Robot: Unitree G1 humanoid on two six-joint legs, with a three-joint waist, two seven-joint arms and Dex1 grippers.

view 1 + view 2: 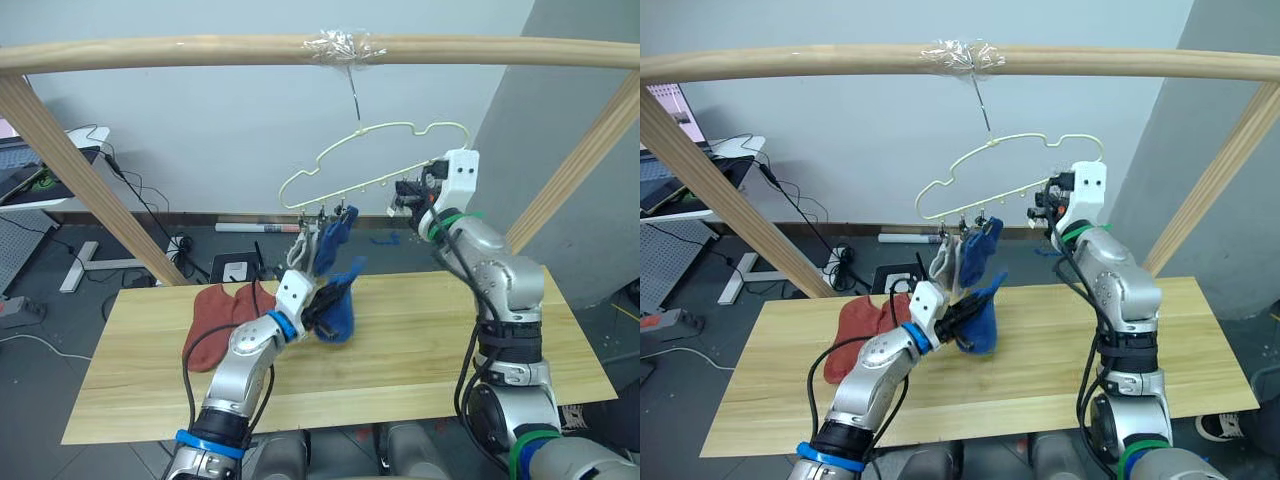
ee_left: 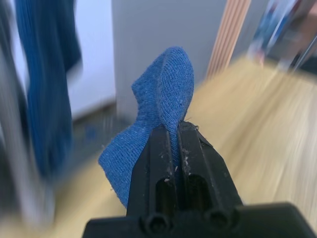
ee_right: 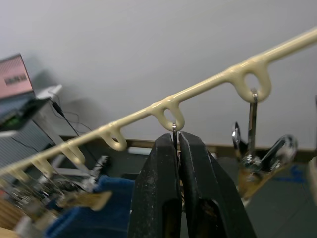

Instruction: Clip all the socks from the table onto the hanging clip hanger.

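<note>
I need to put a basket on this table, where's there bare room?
The table's right half, beyond the blue sock in the left gripper, is bare, as is the front strip. The back left is crowded by the rust-red socks.

Blue sock apparently in left claw

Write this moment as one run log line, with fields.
left tool: shut on blue sock | right tool: shut on clip of clip hanger | table: rust-red socks

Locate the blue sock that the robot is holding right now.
The blue fabric sock is pinched in the left tool, raised above the pale wooden table. It sits just below the blue sock already clipped on the pale-yellow wire clip hanger.
</note>
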